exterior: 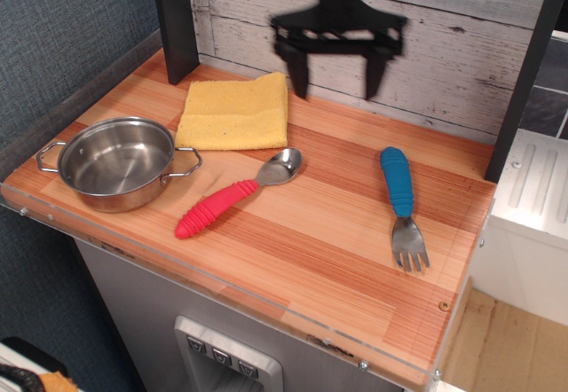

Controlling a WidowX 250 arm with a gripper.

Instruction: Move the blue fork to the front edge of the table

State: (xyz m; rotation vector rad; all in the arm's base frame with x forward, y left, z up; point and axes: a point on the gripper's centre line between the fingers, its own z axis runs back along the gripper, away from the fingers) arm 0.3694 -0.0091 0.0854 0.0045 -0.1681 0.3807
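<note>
No contact is being made yet: the gripper is being held spread, high and far from the fork; a descent over its handle is being called for.

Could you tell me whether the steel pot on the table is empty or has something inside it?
Empty. The steel pot stands upright with no lid, and its bare shiny bottom shows all the way across.

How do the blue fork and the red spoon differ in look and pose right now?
The blue fork has a blue handle and short tines; the red spoon has a red handle and a round bowl. The fork lies on the right side of the table, tines pointing toward the front edge; the spoon lies mid-table on a diagonal, bowl toward the yellow cloth. Both have thick ribbed handles, metal ends, and lie flat, untouched.
</note>
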